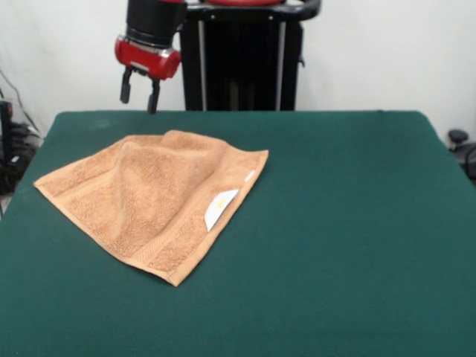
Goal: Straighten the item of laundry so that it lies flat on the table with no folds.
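Note:
The item of laundry (152, 201) is an orange-tan terry towel lying on the left half of the table (342, 223). It is folded over itself, with a raised crease running down its middle and a white label (220, 207) showing at its right edge. My gripper (139, 92) hangs in the air above the table's far left edge, behind the towel and apart from it. Its two dark fingers (154, 97) stand apart, open, with nothing between them.
The dark green table surface stretches wide to the right of the towel and in front of it. Cables and dark equipment (9, 149) sit off the table's left side. A black object (462, 149) shows past the right edge.

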Available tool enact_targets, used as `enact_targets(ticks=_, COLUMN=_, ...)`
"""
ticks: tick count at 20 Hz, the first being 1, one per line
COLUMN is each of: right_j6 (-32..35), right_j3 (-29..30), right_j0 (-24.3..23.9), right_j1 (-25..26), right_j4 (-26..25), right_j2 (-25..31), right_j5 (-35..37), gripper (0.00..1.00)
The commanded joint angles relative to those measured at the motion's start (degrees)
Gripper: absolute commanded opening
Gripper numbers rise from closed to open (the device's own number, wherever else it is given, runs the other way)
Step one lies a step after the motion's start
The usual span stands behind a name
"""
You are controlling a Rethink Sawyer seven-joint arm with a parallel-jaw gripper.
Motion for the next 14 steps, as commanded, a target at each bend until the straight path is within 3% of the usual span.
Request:
enact_targets(ticks=1, right_j6=3.15, right_j3=1.21, right_j0=2.56, right_j1=0.83, right_j4=-0.38, right_j2=5.40, right_j5=4.19, gripper=1.00)
enact_targets(ticks=9, right_j6=2.92, right_j3=0.35, right_j0=4.80, right_j1=0.87, right_j4=0.01, right_j2=3.76, right_j5=5.00, gripper=1.00)
enact_targets(ticks=10, right_j6=2.94, right_j3=0.51, right_j0=4.49, right_j1=0.75, right_j4=0.08, right_j2=4.32, right_j5=5.40, gripper=0.00)
enact_targets(ticks=14, right_j6=3.22, right_j3=0.41, right_j0=4.94, right_j1=0.82, right_j4=0.00, right_j2=3.95, right_j5=4.47, gripper=0.00)
